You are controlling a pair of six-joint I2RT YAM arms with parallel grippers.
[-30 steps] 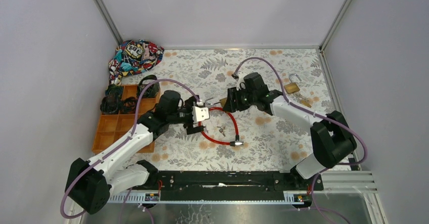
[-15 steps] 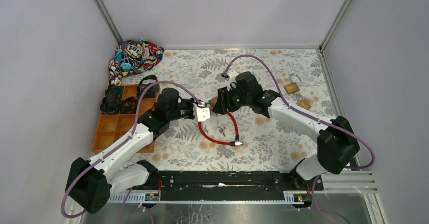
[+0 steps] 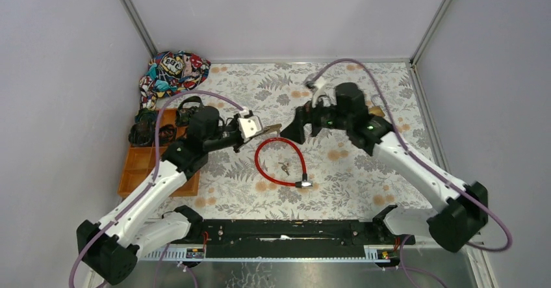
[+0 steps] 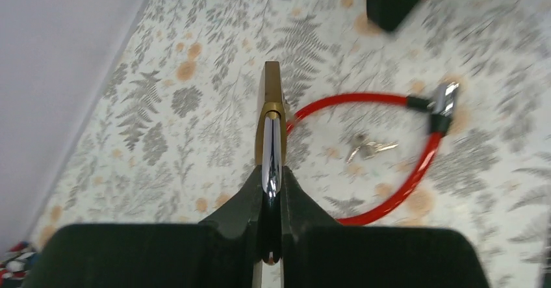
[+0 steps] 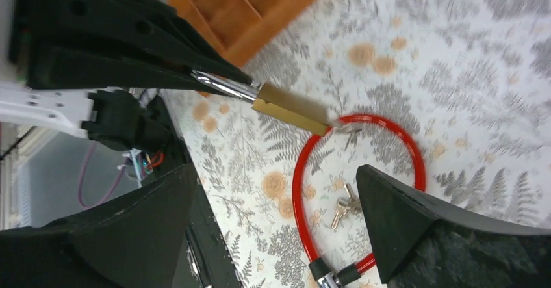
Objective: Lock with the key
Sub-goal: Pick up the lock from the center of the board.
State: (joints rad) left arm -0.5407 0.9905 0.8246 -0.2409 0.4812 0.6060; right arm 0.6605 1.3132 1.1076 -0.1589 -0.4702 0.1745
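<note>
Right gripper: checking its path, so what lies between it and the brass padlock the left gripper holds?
Nothing: the top view shows only bare tablecloth between the right gripper and the padlock; the red cable lock lies aside.

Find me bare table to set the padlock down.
Bare floral tablecloth lies at the near right, between the red cable lock and the right arm. Another strip runs along the far edge, right of the colourful fabric bag. The middle is crowded: left hand shut on the brass padlock, open right hand facing it, keys inside the loop.
</note>
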